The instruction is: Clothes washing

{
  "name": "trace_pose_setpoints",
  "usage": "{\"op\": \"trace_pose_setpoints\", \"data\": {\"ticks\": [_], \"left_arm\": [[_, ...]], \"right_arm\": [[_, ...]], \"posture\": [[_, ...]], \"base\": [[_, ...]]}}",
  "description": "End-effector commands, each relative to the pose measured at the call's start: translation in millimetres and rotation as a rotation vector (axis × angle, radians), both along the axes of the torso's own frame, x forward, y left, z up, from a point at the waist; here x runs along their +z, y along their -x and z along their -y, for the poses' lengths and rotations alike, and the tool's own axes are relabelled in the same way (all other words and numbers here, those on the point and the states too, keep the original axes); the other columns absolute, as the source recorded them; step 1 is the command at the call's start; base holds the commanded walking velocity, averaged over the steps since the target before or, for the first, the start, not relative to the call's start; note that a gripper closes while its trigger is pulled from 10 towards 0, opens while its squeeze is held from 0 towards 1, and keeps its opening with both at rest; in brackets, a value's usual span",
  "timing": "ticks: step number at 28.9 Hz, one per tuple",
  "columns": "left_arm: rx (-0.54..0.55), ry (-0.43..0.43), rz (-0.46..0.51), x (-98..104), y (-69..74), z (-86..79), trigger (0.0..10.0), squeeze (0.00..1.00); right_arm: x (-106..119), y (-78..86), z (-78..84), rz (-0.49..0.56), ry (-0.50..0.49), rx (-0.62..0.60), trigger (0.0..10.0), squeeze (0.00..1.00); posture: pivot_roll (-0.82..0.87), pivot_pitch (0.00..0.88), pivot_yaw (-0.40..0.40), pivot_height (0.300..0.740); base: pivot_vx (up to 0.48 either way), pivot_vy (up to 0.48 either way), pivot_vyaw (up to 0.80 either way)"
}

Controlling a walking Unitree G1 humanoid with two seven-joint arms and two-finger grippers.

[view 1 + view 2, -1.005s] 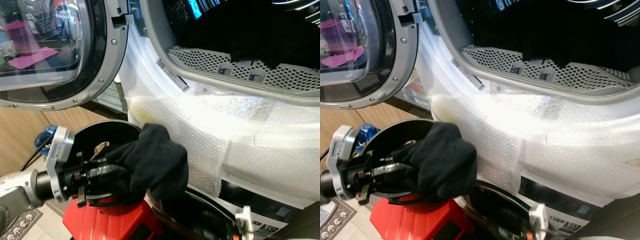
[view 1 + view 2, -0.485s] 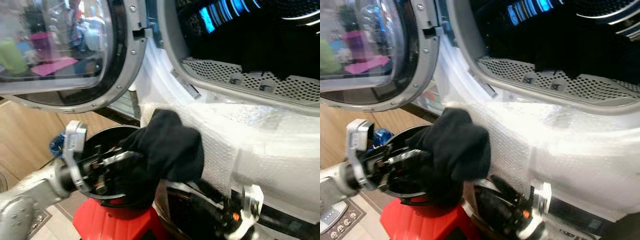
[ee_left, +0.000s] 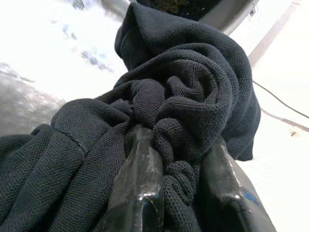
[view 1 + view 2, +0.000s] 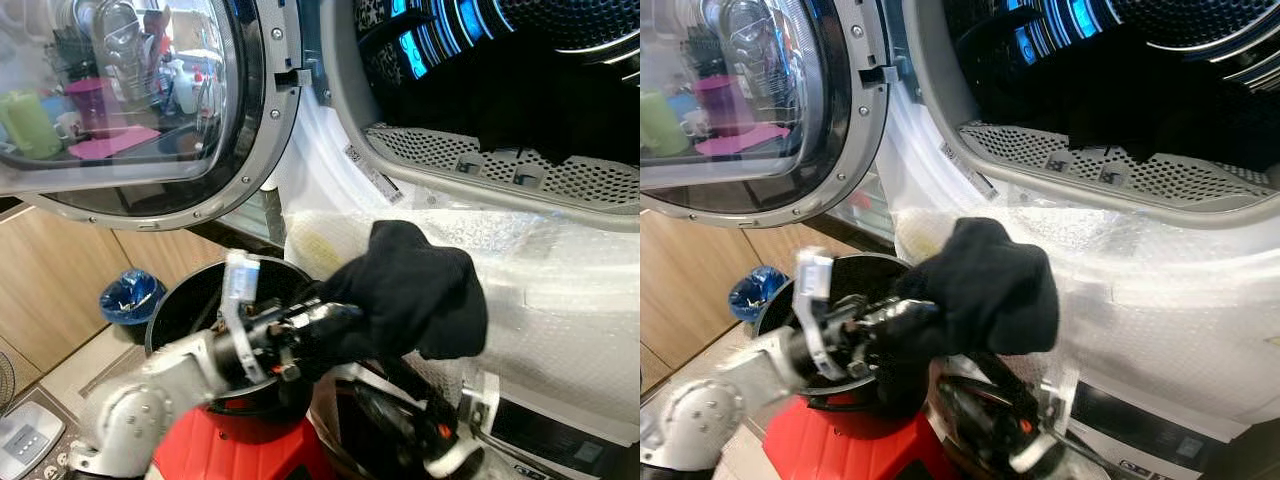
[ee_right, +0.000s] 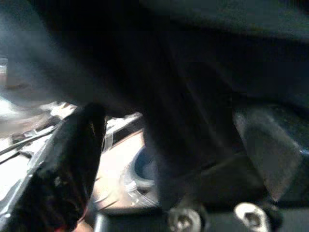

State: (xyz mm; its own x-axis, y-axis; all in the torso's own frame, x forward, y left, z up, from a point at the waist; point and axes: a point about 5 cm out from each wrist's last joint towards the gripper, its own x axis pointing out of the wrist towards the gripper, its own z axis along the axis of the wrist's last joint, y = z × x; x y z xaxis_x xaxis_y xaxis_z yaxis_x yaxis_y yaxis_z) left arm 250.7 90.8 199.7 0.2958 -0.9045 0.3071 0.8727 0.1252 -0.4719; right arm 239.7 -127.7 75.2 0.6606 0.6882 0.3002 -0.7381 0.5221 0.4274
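Black garment (image 4: pixel 415 290); probably red stool (image 4: pixel 215 450).

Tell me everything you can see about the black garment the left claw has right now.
The black garment is a dark knit fabric with a fine mesh weave, bunched into a rumpled wad. The left claw is shut on it, both fingers pinching folds. It hangs in the air in front of the bubble-wrapped washer front, below the open drum and above the black bucket.

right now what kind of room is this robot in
Probably a home laundry corner. A front-loading washer with its round glass door swung open shows a perforated drum, a black laundry basket sits below, and the left gripper holds a dark garment.
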Motion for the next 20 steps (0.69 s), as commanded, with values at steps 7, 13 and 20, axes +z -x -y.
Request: {"op": "trace_pose_setpoints", "data": {"ticks": [7, 13, 20], "left_arm": [[0.003, -0.012, 0.022, 7.0, 3.9, 4.2, 0.0, 0.00], [0.044, -0.034, 0.015, 9.7, -4.7, 8.3, 0.0, 0.00], [0.054, -0.052, 0.011, 10.0, -4.9, 11.9, 0.0, 0.00]], "right_arm": [[-5.7, 0.4, -2.0, -0.009, 0.022, -0.090, 10.0, 0.40], [-9.1, -8.0, -13.7, -0.039, 0.008, -0.218, 10.0, 0.00], [-6.2, 3.1, -32.5, -0.016, -0.041, -0.152, 10.0, 0.00]], "posture": [[0.04, 0.040, 0.116, 0.740], [0.03, 0.027, 0.135, 0.740], [0.02, 0.021, 0.140, 0.740]], "base": [[0.000, 0.000, 0.00], [0.000, 0.000, 0.00], [0.000, 0.000, 0.00]]}}
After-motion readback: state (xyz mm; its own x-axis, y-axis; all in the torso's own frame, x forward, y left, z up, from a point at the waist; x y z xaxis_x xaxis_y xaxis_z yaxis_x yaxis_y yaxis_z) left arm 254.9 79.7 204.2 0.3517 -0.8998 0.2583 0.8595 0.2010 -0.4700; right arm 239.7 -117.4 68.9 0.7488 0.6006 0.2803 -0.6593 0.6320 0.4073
